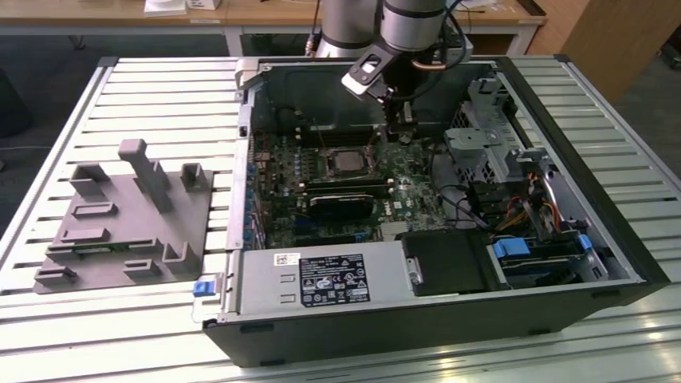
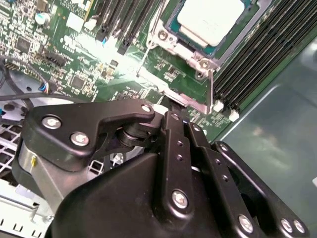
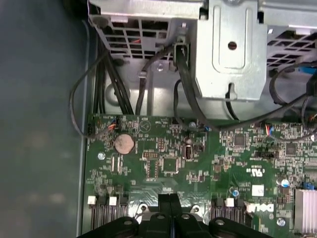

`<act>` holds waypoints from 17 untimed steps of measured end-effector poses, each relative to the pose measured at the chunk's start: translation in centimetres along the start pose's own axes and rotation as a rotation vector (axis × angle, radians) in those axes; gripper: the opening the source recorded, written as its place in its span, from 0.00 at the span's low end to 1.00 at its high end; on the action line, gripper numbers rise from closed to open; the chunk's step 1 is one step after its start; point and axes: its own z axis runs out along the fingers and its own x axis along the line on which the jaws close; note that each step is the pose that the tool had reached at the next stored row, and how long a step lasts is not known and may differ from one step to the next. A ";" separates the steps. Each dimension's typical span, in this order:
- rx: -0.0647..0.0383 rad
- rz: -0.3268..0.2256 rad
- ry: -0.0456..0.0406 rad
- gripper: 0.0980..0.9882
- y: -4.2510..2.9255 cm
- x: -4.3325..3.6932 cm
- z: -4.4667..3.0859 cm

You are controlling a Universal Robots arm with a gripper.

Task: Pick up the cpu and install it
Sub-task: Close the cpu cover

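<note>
The cpu (image 1: 347, 163) lies flat inside the metal frame of the socket (image 1: 325, 152) on the green motherboard (image 1: 415, 187), in the open computer case (image 1: 426, 327). In the second wrist view the cpu (image 2: 212, 20) shows its pale silver top, with the socket frame (image 2: 163, 37) around it. My gripper (image 1: 403, 136) hangs over the motherboard, a little to the exterior view's right of the cpu and apart from it. In the first wrist view my gripper (image 3: 170, 199) has its two black fingers (image 3: 164, 202) pressed together with nothing between them.
A grey plastic tray (image 1: 117, 215) with upright blocks stands on the slatted table at the exterior view's left. Inside the case are a power supply (image 1: 319, 279), a metal drive cage (image 1: 479, 144) and loose cables (image 3: 124, 89). Black memory slots (image 2: 247, 69) run beside the socket.
</note>
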 end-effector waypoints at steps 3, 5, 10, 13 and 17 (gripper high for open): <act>0.000 0.000 -0.0003 0.01 -0.33 0.01 0.06; 0.000 0.000 -0.0002 0.01 -0.54 0.01 0.11; 0.000 0.000 -0.0001 0.01 -1.12 0.03 0.28; 0.000 0.000 -0.0002 0.01 -1.46 0.04 0.39; 0.000 0.000 -0.0002 0.01 -1.87 0.06 0.55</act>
